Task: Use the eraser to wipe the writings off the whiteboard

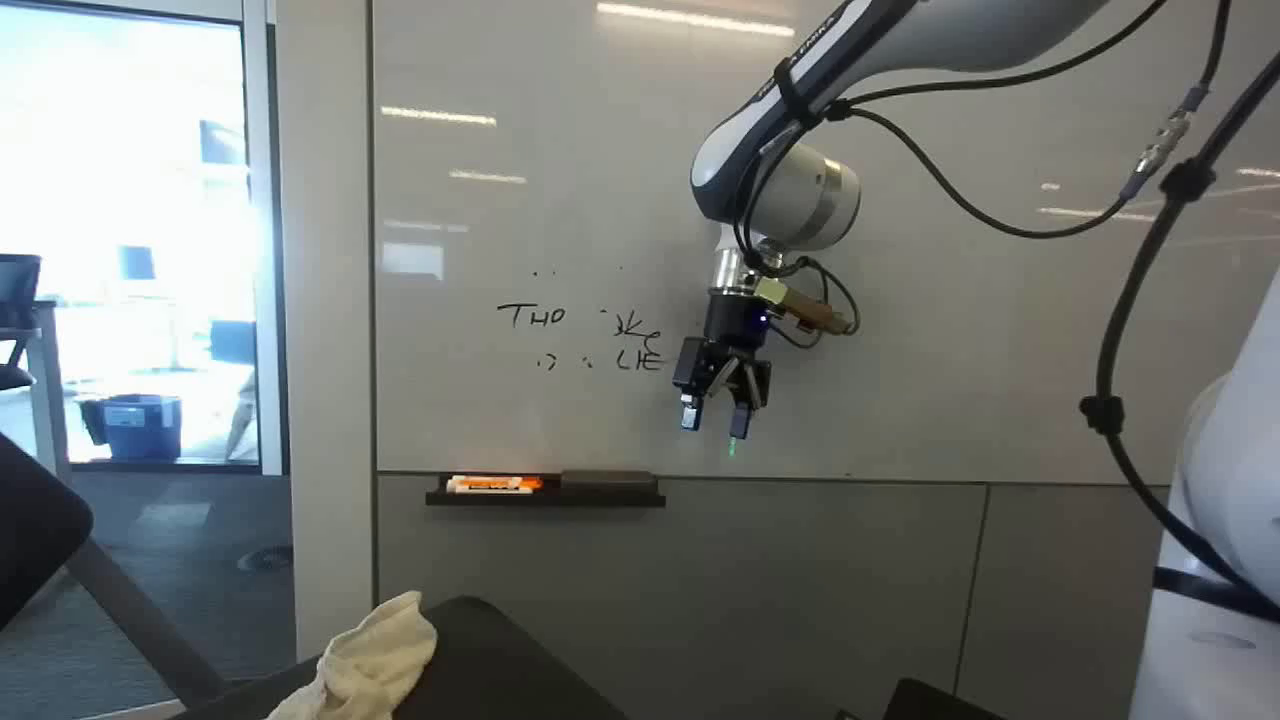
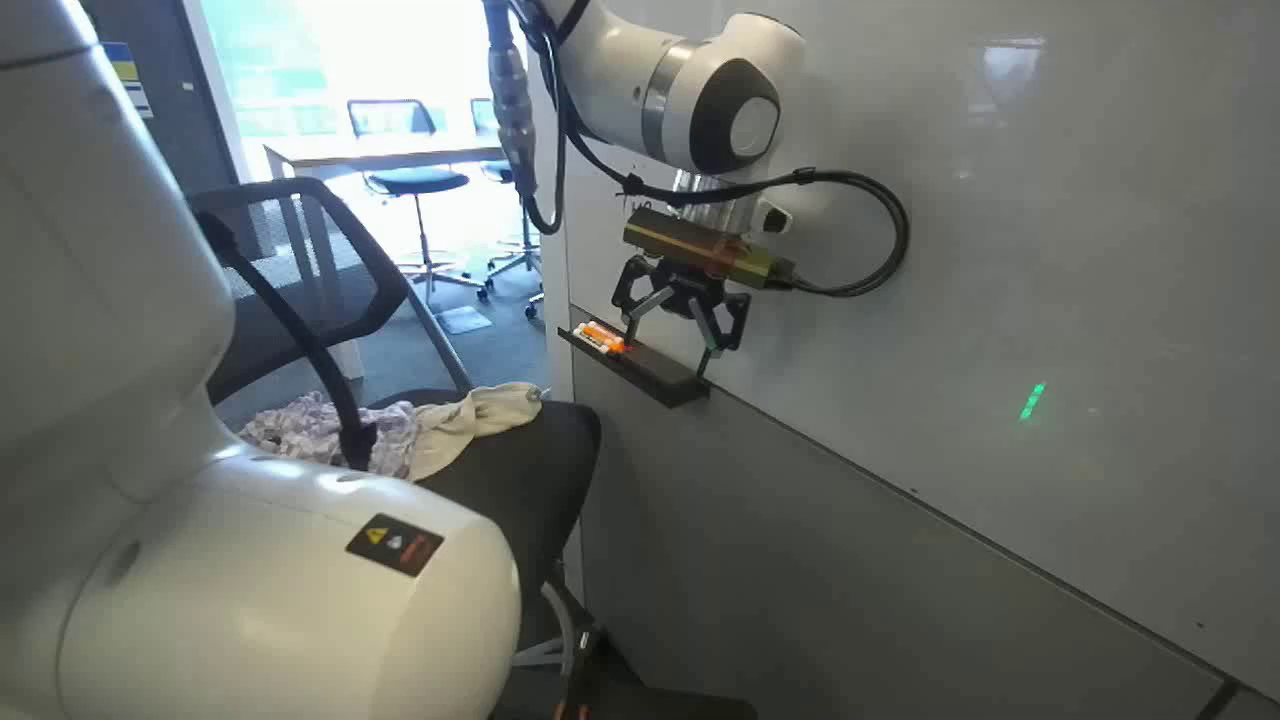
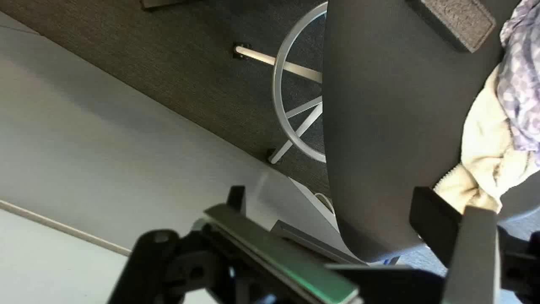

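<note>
Dark handwritten writings stand on the glossy whiteboard, left of my gripper in an exterior view. In an exterior view the arm hides most of them. My gripper points downward in front of the board, its fingers wide apart with nothing between them. The eraser, a dark grey felt-faced block, lies on the chair seat at the top right of the wrist view, partly cut off by the frame. Another dark block sits on the ledge; whether it is an eraser too, I cannot tell.
A narrow dark ledge below the board holds orange-and-white markers. The chair seat also carries a cream cloth and a purple patterned cloth. Cables loop from the arm near the board.
</note>
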You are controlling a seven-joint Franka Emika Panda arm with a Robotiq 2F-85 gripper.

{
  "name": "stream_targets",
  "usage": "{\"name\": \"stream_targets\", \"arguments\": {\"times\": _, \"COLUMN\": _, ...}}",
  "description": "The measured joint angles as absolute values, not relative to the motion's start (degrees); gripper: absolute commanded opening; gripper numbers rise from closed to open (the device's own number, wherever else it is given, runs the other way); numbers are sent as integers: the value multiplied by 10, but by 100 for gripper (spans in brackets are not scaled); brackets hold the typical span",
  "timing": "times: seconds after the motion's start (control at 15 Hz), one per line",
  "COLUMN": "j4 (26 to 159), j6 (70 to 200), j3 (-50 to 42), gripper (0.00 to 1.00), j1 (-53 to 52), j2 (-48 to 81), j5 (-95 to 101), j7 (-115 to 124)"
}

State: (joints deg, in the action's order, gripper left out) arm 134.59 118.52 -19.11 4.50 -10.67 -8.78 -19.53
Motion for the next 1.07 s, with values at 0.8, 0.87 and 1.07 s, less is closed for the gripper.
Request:
{"name": "stream_targets", "arguments": {"times": 0.8, "j4": 1351, "j6": 1197, "j3": -130, "gripper": 100, "j1": 43, "j2": -120, "j5": -88, "j7": -195}}
{"name": "stream_targets", "arguments": {"times": 0.87, "j4": 1359, "j6": 1204, "j3": -111, "gripper": 100, "j1": 36, "j2": -130, "j5": -88, "j7": -195}}
{"name": "stream_targets", "arguments": {"times": 1.07, "j4": 1394, "j6": 1223, "j3": -57, "gripper": 100, "j1": 0, "j2": -167, "j5": -88, "j7": -195}}
